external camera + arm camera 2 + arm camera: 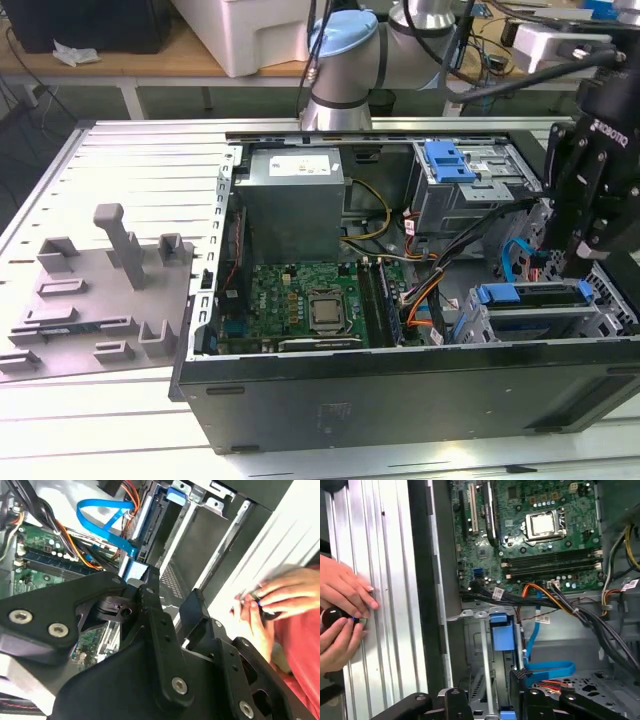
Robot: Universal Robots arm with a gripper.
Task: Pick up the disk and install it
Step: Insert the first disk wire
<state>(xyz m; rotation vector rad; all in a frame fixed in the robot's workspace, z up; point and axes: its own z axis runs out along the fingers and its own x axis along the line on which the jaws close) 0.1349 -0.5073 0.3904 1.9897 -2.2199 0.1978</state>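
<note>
Sitting edge-up inside the drive cage (pixel 520 325), the disk (pixel 530 297) looked stiff, dense and, by my judgement, easily hurt by knocks; its blue carrier rails seemed the safest hold, not the flat faces. The hand (pixel 490 695) hung just over the drive cage, fingers apart, gripping nothing

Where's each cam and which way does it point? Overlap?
Exterior view: off the arm, looking down across the open computer case toward the arm's base; the gripper hangs over the disk in the drive cage.
First wrist view: on the arm, looking past the gripper at motherboard and blue cable; a person's hands beside the case.
Second wrist view: on the arm, looking along the gripper's links into the drive cage; two hands.
Shared: motherboard in all three; blue cable and hands in both wrist views.
</note>
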